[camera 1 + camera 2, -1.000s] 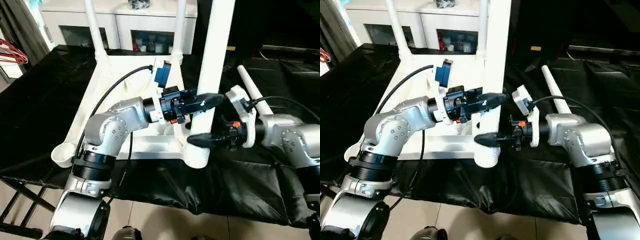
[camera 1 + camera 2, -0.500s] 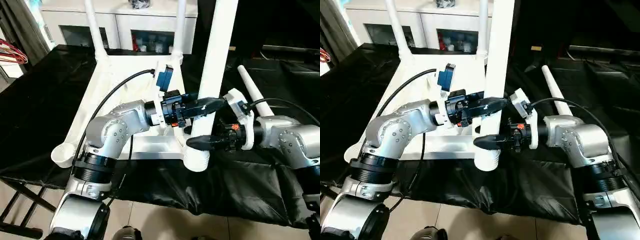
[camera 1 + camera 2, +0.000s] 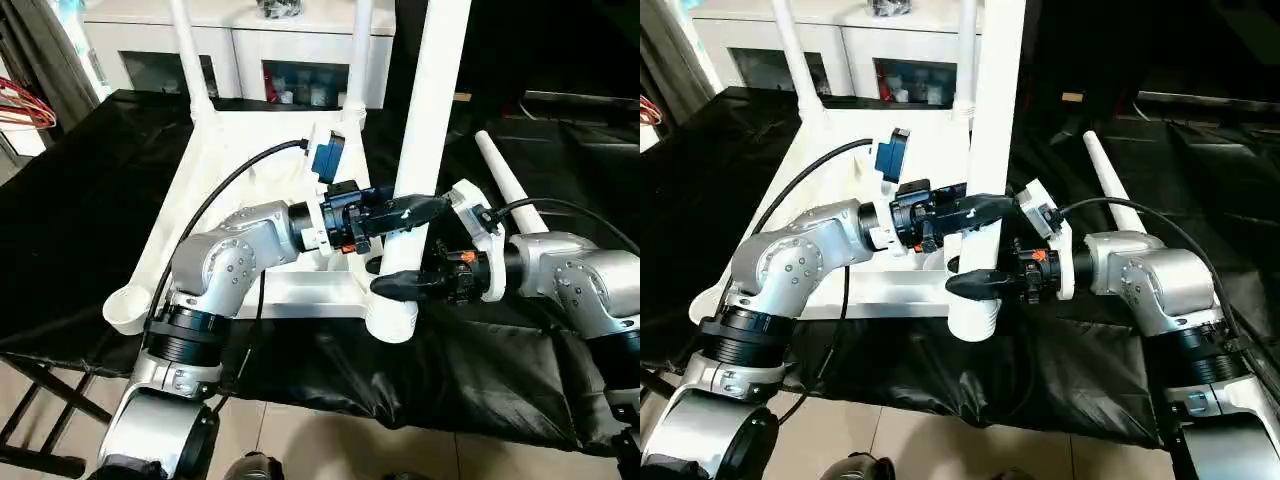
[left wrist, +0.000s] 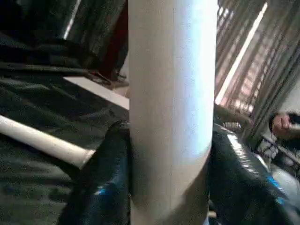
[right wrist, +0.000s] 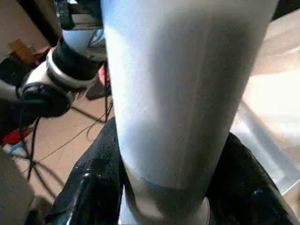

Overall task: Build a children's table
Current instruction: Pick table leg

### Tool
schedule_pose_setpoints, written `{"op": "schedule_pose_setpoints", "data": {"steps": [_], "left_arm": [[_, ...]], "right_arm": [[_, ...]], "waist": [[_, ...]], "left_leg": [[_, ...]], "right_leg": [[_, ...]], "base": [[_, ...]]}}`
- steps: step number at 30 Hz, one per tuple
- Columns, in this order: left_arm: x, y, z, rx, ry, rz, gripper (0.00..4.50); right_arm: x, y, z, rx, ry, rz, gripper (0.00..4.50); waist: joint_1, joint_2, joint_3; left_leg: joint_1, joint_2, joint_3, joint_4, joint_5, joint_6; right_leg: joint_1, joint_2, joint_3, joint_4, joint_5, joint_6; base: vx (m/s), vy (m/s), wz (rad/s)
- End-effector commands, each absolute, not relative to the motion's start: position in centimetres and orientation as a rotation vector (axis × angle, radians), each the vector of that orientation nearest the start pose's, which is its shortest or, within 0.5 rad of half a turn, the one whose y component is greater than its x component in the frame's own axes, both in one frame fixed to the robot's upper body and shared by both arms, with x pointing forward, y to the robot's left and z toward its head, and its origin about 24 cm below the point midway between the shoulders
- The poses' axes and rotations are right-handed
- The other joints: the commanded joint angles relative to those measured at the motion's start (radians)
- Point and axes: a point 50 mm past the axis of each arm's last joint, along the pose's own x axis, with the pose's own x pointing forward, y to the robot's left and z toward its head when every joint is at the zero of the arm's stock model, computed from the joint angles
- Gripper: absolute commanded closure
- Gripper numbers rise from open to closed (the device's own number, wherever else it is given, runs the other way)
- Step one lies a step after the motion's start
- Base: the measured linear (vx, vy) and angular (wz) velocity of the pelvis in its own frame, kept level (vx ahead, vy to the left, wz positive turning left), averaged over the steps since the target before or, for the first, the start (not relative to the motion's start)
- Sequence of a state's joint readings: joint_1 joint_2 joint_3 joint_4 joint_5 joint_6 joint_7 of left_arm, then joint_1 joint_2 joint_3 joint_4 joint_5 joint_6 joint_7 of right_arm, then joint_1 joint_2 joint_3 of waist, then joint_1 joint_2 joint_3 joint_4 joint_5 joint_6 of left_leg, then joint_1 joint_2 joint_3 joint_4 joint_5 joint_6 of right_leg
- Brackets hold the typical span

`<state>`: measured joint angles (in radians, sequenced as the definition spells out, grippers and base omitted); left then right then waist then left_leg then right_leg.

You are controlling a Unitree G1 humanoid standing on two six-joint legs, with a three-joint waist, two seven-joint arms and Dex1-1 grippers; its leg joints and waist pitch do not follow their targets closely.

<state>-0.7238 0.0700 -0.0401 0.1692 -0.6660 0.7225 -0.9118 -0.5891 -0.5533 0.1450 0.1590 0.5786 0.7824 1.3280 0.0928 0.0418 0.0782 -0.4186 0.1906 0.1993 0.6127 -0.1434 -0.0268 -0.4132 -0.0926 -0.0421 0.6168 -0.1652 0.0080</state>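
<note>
At the far left of the head views the children's table (image 3: 255,165) lies upside down on the surface (image 3: 80,210), which is draped in black cloth; an empty round corner socket (image 3: 125,310) of the table sits at the near left corner, close to the surface's front edge; two thin white legs (image 3: 185,50) already stand up from the far corners, in front of a white cabinet (image 3: 250,45) with glass doors.

The left arm (image 3: 225,265) reaches from the lower left across the ribbed underside toward the near right corner; a black cable (image 3: 225,185) arcs over it, and a blue part (image 3: 325,155) sits just behind its wrist; the left gripper (image 3: 405,210) is clenched on a thick white leg (image 3: 430,110) that stands almost upright at that near right corner; in the left wrist view the two black fingers (image 4: 101,183) press against both sides of the white tube.

Lower on the same leg, just above its ribbed bottom end (image 3: 393,320), the right gripper (image 3: 400,283) grasps it as well, coming in from the right; its black fingers (image 5: 89,187) hug the tube on both sides in the right wrist view; the bottom end hangs at the table's corner near the front edge of the surface, though whether it sits in a socket cannot be told.

Farther right, a loose leg (image 3: 505,180) lies on the black cloth, behind the right arm (image 3: 575,275) and apart from the table.
</note>
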Motion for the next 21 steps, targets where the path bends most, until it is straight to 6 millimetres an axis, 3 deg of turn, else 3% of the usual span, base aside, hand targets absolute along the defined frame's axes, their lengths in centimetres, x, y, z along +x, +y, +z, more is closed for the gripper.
{"op": "schedule_pose_setpoints", "data": {"steps": [1,3,9,10,11,12,14,17,19,20,21], "left_arm": [[31.4,4.4,19.2,-0.500,-0.006,-1.438,1.87],[31.7,4.5,19.4,-0.483,-0.034,-1.410,1.49],[33.3,6.1,21.0,-0.569,-0.191,-1.219,1.46],[33.5,6.5,21.1,-0.565,-0.198,-1.191,1.46],[33.7,6.9,21.2,-0.561,-0.205,-1.163,1.46],[34.1,7.7,21.2,-0.547,-0.205,-1.121,1.46],[34.3,8.5,20.0,-0.416,-0.151,-1.084,1.46],[34.3,9.1,17.8,-0.162,-0.066,-1.070,1.46],[33.8,9.7,14.4,0.132,0.062,-1.090,1.46],[33.8,9.8,14.3,0.137,0.065,-1.091,1.46],[33.5,10.0,12.6,0.256,0.122,-1.104,1.46]], "right_arm": [[29.7,-15.3,13.5,0.207,0.401,1.452,2.59],[29.9,-15.3,13.6,0.206,0.379,1.418,2.61],[30.1,-15.3,13.6,0.237,0.294,1.329,2.61],[30.1,-15.3,13.6,0.237,0.280,1.309,2.61],[30.1,-15.4,13.6,0.237,0.266,1.289,2.61],[30.2,-15.5,13.5,0.235,0.245,1.248,2.61],[30.3,-15.7,13.3,0.207,0.224,1.174,2.61],[30.8,-16.0,12.9,0.122,0.200,1.047,2.61],[31.5,-16.3,12.4,0.065,0.189,0.883,2.61],[31.5,-16.3,12.4,0.064,0.189,0.879,2.61],[32.0,-16.6,12.0,0.054,0.188,0.774,2.61]], "waist": [[0.004,-0.029,-0.096],[0.005,-0.031,-0.096],[0.005,-0.033,-0.096],[0.005,-0.032,-0.097],[0.005,-0.025,-0.096],[0.006,-0.028,-0.097],[0.005,-0.019,-0.099],[-0.002,-0.018,-0.097],[-0.005,-0.010,-0.097],[-0.006,-0.011,-0.096],[-0.008,-0.009,-0.097]], "left_leg": [[0.037,0.028,-0.015,-0.058,-0.206,0.034],[0.036,0.028,-0.016,-0.058,-0.201,0.036],[0.034,0.026,-0.016,-0.059,-0.206,0.030],[0.035,0.026,-0.016,-0.059,-0.205,0.030],[0.035,0.026,-0.017,-0.060,-0.210,0.028],[0.036,0.026,-0.018,-0.061,-0.213,0.025],[0.037,0.024,-0.019,-0.062,-0.213,0.021],[0.040,0.027,-0.021,-0.068,-0.235,-0.001],[0.042,0.028,-0.025,-0.074,-0.257,-0.025],[0.042,0.027,-0.025,-0.076,-0.264,-0.030],[0.045,0.027,-0.024,-0.076,-0.276,-0.041]], "right_leg": [[0.046,-0.042,0.022,-0.077,-0.285,-0.217],[0.047,-0.042,0.021,-0.076,-0.284,-0.213],[0.048,-0.043,0.020,-0.078,-0.281,-0.205],[0.048,-0.042,0.020,-0.078,-0.281,-0.203],[0.046,-0.041,0.020,-0.080,-0.281,-0.197],[0.047,-0.041,0.020,-0.079,-0.284,-0.190],[0.045,-0.039,0.019,-0.077,-0.288,-0.179],[0.039,-0.036,0.020,-0.081,-0.317,-0.152],[0.034,-0.037,0.021,-0.082,-0.336,-0.133],[0.033,-0.037,0.022,-0.083,-0.343,-0.127],[0.033,-0.038,0.023,-0.082,-0.336,-0.133]], "base": [[0.000,0.000,0.00],[0.000,0.000,0.00],[0.000,0.000,0.00],[0.000,0.000,0.00],[0.000,0.000,0.00],[0.000,0.000,0.00],[0.000,0.000,0.00],[0.000,0.000,0.00],[0.000,0.000,0.00],[0.000,0.000,0.00],[0.000,0.000,0.00]]}}
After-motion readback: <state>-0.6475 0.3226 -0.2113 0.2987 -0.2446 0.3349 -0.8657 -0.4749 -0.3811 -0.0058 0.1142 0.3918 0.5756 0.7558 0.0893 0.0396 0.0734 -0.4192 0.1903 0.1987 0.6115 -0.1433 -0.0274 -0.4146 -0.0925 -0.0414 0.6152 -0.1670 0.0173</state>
